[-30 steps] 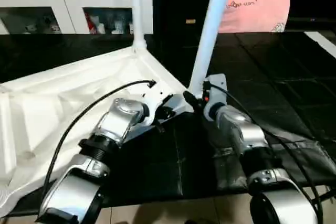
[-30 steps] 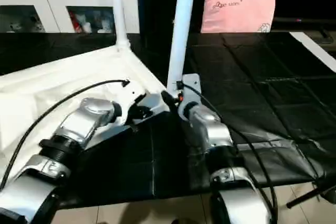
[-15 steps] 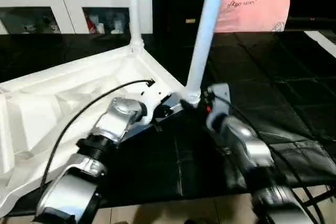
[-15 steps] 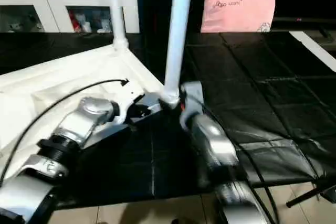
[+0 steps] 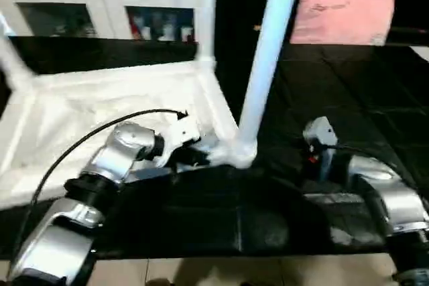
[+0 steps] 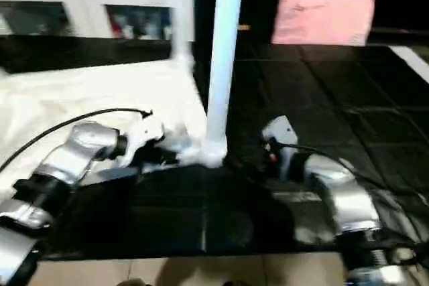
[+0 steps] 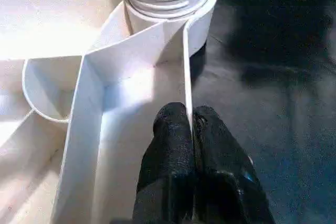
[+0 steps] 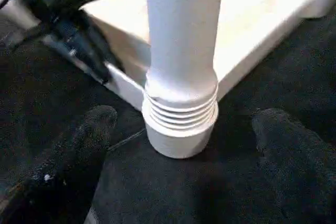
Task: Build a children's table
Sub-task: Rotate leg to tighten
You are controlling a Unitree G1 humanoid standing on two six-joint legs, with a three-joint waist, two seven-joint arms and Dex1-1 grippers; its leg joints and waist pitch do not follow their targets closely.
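Tabletop (image 5: 100, 98) lies upside down on the black-covered table; left gripper (image 7: 190, 124) fingers pinch its rim wall to steady it. Right gripper (image 8: 184, 145) fingers spread wide, off the near leg (image 5: 268, 65) — looks seated in its socket.

The right claw (image 8: 178, 129) has let go of the leg (image 5: 265, 72) and backed away, fingers spread.

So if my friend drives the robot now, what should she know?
Left gripper: shut on the side wall of the white plastic ribbed tabletop, lying underside up on the black mat.
Right gripper: open, off the near white tubular leg, fingers either side of its base.
Done: three legs stand in round corner sockets, near, far and left.
Left: the remaining leg, then turn the table over.
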